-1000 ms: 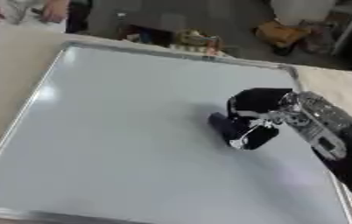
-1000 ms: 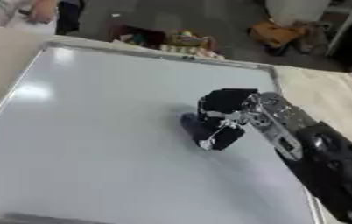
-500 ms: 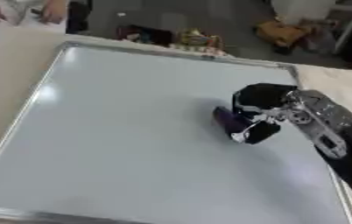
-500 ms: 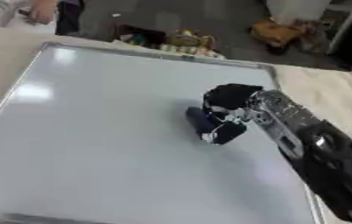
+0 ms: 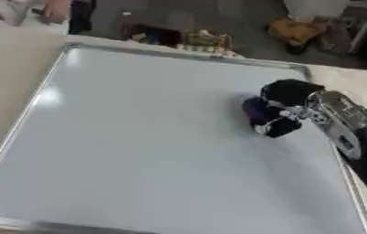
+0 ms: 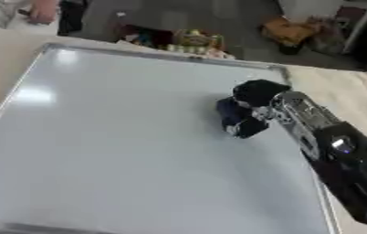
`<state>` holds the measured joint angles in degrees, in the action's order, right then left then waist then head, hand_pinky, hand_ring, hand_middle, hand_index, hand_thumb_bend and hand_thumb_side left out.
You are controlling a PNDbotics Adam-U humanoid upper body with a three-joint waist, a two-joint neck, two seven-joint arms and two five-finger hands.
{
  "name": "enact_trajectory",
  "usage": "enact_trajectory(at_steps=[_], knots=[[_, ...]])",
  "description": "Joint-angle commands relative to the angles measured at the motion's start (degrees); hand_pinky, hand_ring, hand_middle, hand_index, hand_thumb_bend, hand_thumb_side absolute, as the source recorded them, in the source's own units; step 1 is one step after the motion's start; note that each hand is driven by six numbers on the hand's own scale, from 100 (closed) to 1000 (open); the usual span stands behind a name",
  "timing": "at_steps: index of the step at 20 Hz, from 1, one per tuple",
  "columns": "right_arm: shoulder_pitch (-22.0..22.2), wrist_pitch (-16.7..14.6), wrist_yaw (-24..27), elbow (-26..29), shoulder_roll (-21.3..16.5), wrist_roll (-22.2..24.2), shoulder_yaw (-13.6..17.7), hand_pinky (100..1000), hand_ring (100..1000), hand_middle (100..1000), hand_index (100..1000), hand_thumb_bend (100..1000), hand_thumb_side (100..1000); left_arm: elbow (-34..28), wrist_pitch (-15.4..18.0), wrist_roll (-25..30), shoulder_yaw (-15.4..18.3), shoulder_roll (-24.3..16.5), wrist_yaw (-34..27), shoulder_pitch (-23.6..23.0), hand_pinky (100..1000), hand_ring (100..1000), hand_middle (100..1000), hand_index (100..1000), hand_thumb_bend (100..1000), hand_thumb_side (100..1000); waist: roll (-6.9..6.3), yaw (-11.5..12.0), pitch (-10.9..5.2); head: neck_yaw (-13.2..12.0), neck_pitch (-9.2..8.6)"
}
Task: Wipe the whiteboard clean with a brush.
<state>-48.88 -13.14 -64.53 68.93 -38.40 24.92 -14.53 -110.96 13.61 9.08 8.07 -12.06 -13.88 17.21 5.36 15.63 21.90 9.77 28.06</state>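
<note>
A large whiteboard (image 5: pixel 138 137) with a silver frame lies flat on the table and fills most of both views; its surface looks blank. My right hand (image 5: pixel 286 103) comes in from the right and is curled round a dark blue brush (image 5: pixel 259 112), which rests on the board near its right side, in the upper half. My left hand does not show in either view.
Beige tabletop (image 5: pixel 11 59) shows along the board's left and right (image 5: pixel 354 80) edges. Beyond the far edge lies a dark floor with coloured clutter (image 5: pixel 195 39) and an orange-brown object (image 5: pixel 295 29). A person's hands (image 5: pixel 55 9) are at the top left corner.
My right hand has slid the brush up the board towards the far edge, a little to the right.
</note>
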Motion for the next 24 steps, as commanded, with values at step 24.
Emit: enact_trajectory(at_steps=[24], knots=[[-0.98, -1.80, -1.74, -2.58, -0.87, -3.35, 0.40, 727, 739, 284, 389, 100, 653, -0.59, 0.03, 0.54, 0.26, -0.81, 0.01, 0.87, 700, 591, 601, 755, 261, 968, -0.17, 0.14, -1.06, -0.35, -0.87]])
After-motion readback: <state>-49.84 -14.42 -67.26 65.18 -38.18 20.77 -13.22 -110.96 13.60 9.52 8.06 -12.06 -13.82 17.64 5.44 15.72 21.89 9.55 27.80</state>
